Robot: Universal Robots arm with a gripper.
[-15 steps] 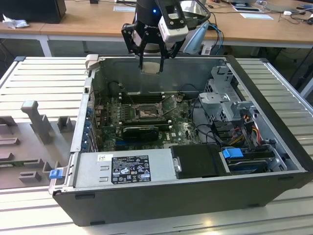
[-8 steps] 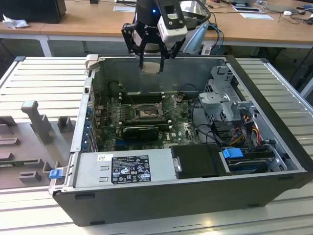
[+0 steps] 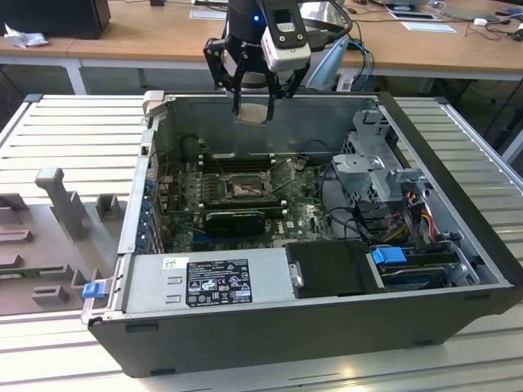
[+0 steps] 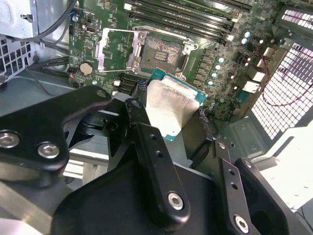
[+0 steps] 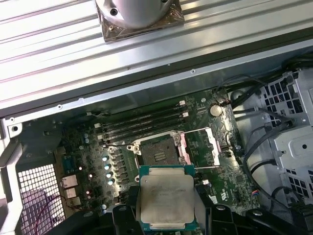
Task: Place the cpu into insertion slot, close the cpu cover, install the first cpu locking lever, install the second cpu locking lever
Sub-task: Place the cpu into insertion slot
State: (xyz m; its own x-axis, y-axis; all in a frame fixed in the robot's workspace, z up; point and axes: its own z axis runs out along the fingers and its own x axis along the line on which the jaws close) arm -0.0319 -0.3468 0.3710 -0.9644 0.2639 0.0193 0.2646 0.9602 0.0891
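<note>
The pincer (image 3: 253,101) is closed on the cpu (image 3: 252,112), gripping it by two opposite edges. In both wrist views the cpu (image 5: 165,201) shows its silver-grey top. In the exterior view it hangs in the upper centre of the frame, by the far rim of the open computer case (image 3: 458,189) and well apart from the board below.

The insertion slot (image 3: 243,188) lies lower, near the middle of that frame, with its pin field bare. The cpu cover (image 5: 199,147) is swung open just beside the slot, so the way down looks free. The memory slots (image 5: 142,121) run along the slot's other side.

To do this placing well, I judge the chip should be kept level, squared to the slot's black frame and centred over it. It should be lowered gently and let go only once it sits flat. Bent pins are the risk.
</note>
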